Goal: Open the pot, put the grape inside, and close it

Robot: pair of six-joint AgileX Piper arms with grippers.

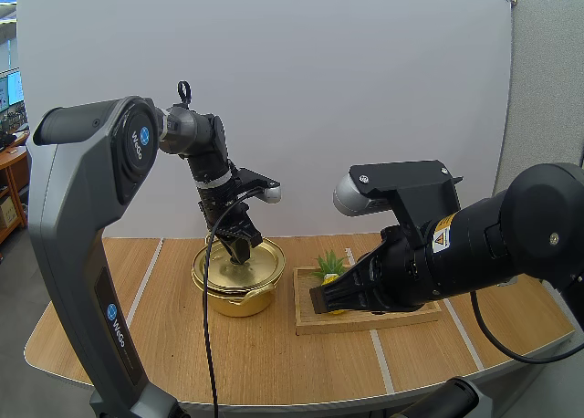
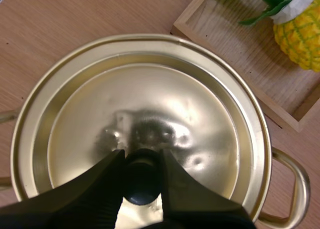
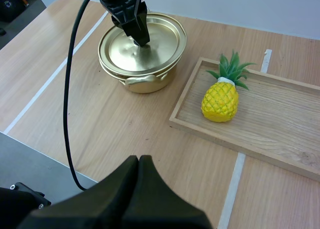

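A golden pot [image 1: 239, 290] stands on the table with its lid [image 2: 150, 99] seated on it. My left gripper [image 1: 242, 254] reaches down onto the lid's centre and is shut on the dark knob [image 2: 142, 186], one finger on each side. The right wrist view shows the same grip, the left gripper [image 3: 141, 39] over the lid [image 3: 122, 51]. My right gripper [image 1: 318, 301] hovers shut, holding nothing, in front of the wooden tray's near-left corner; its fingers [image 3: 135, 189] lie together as one wedge. A yellow toy pineapple [image 3: 219, 101] is the fruit on the tray; I see no grapes.
The wooden tray [image 1: 365, 322] lies right of the pot, its corner close to the pot's rim [image 2: 240, 54]. The pineapple [image 1: 330, 270] stands at the tray's left end. The pot has side handles [image 2: 295, 189]. Bare tabletop lies in front of and left of the pot.
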